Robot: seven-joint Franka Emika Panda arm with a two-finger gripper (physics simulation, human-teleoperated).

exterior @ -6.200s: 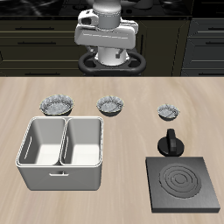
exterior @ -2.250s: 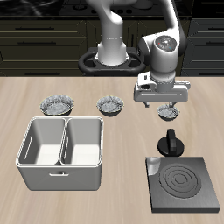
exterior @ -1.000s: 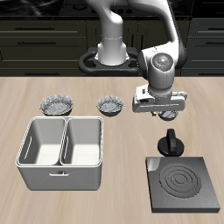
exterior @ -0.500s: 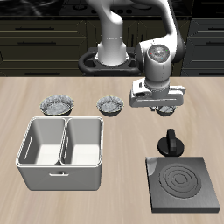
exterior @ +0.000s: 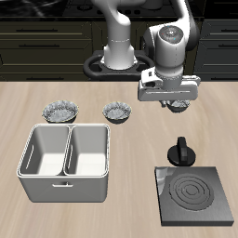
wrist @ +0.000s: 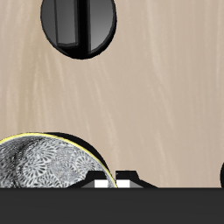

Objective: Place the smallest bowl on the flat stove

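The smallest bowl (exterior: 178, 109), grey with a fluted rim, hangs from my gripper (exterior: 177, 103) a little above the table, toward the back. The gripper is shut on its rim. In the wrist view the bowl (wrist: 44, 164) shows close up beside the fingertips (wrist: 98, 181), with its patterned grey inside visible. The flat stove (exterior: 193, 193) is a dark slab with pale rings near the table's front edge, nearer the front than the gripper. Its black knob (exterior: 181, 151) stands at its back edge and also shows in the wrist view (wrist: 79, 26).
The mid-sized fluted bowl (exterior: 117, 112) and the widest fluted bowl (exterior: 59, 113) sit in a row on the table. A light grey two-compartment bin (exterior: 67, 164) stands nearer the front edge, beside the stove.
My gripper came down over the smallest bowl, shut on it, and has now risen a little with the bowl in it. The other things have not moved.
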